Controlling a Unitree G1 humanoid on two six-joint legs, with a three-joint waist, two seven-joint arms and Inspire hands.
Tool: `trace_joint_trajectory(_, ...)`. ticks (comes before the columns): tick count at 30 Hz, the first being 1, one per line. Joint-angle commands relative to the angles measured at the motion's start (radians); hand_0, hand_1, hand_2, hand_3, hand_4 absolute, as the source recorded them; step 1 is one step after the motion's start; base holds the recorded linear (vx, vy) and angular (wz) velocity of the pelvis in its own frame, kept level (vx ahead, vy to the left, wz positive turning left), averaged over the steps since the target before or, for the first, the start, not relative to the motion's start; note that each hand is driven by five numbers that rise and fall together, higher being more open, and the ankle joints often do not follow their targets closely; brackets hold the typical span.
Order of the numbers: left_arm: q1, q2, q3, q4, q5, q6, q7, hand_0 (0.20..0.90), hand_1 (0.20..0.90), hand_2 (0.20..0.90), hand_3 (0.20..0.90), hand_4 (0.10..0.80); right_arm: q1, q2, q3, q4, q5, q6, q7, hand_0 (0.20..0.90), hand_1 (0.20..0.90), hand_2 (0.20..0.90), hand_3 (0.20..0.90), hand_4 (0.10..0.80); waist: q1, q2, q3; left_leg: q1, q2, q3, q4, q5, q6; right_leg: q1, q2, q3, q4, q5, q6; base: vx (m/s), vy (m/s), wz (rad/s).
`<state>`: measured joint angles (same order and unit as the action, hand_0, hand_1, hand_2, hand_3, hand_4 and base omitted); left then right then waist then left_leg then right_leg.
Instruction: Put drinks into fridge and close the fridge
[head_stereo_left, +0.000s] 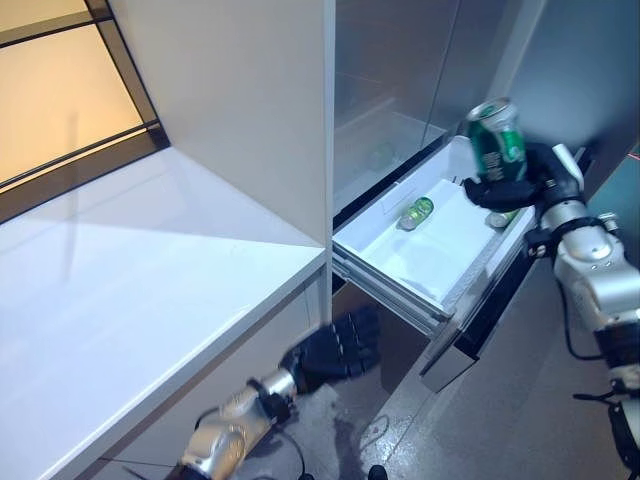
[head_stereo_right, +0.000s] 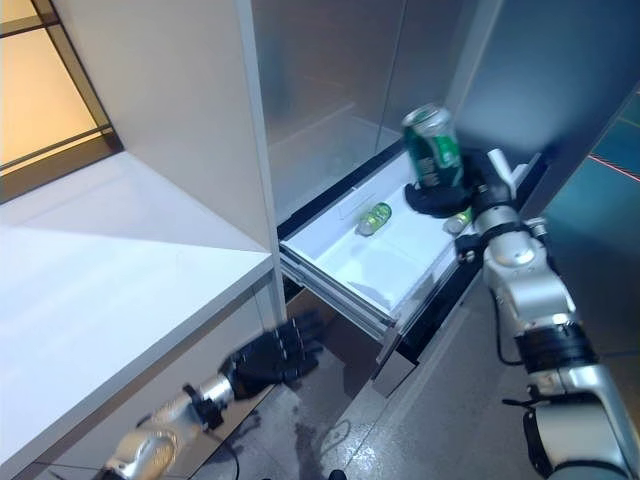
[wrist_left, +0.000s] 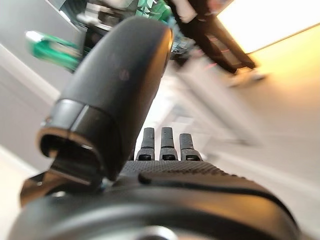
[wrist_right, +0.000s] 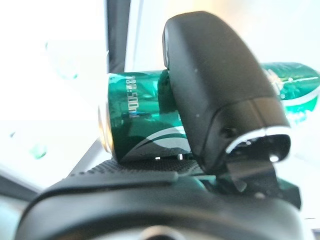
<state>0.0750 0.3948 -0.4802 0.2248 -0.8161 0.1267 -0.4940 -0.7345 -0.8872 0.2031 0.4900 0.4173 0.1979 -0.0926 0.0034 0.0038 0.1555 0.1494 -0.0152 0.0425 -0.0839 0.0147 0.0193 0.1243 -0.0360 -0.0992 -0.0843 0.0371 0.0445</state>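
Note:
A green drink can stands upright in my right hand, which is shut on it above the right end of the pulled-out white fridge drawer. The right wrist view shows the thumb pressed across the same can. A second green can lies on its side in the drawer, and another one shows just under my right hand. My left hand hangs low beside the counter, below the drawer, with straight fingers and nothing in it.
A white counter fills the left side. A tall white panel stands between it and the open fridge compartment. The drawer's dark front juts out over the grey floor.

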Motion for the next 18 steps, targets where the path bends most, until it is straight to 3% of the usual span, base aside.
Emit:
trace_joint_trajectory(1,-0.008,0.052,-0.052,-0.047,0.081,-0.065,-0.107,0.9,0.9,0.9,0.9,0.8,-0.303,-0.112,0.036,0.028,0.002,-0.172,-0.03,0.3,0.3,0.3,0.2,0.1,0.057,-0.044,-0.098,-0.031,-0.043,-0.037,0.085,-0.101,0.0,-0.017,0.037,-0.028,0.122,-0.11,-0.001,0.078,0.014,0.25)
trace_joint_trajectory(4,0.01,0.062,-0.098,0.094,0.195,-0.094,-0.09,0.9,0.9,0.9,0.9,0.8,-0.361,-0.089,0.109,0.161,-0.019,-0.174,-0.007,0.3,0.3,0.3,0.2,0.1,0.071,-0.037,-0.091,-0.041,-0.044,-0.036,0.088,-0.096,0.002,-0.022,0.037,-0.03,0.124,-0.113,-0.002,0.077,0.009,0.1)
trace_joint_trajectory(10,-0.01,0.034,-0.108,0.366,0.447,-0.171,0.107,0.9,0.9,0.9,0.9,0.8,-0.368,-0.02,0.155,0.24,-0.06,-0.113,0.013,0.3,0.3,0.3,0.2,0.1,0.083,-0.039,-0.072,-0.06,-0.044,-0.032,0.095,-0.091,0.007,-0.035,0.034,-0.031,0.132,-0.114,-0.003,0.079,-0.018,0.09)
trace_joint_trajectory(13,-0.038,0.005,-0.046,0.504,0.579,-0.187,0.188,0.9,0.9,0.9,0.9,0.8,-0.34,0.012,0.155,0.254,-0.081,-0.075,0.019,0.3,0.3,0.3,0.2,0.1,0.089,-0.043,-0.059,-0.076,-0.044,-0.03,0.103,-0.088,0.01,-0.047,0.033,-0.03,0.137,-0.113,-0.005,0.068,-0.046,0.06)
trace_joint_trajectory(18,-0.098,0.003,0.06,0.618,0.662,-0.138,0.333,0.9,0.9,0.9,0.9,0.8,-0.303,0.049,0.148,0.268,-0.109,-0.025,-0.007,0.3,0.3,0.3,0.2,0.1,0.104,-0.04,-0.004,-0.126,-0.043,-0.032,0.131,-0.084,0.016,-0.093,0.032,-0.032,0.16,-0.108,-0.007,-0.02,-0.057,0.03)
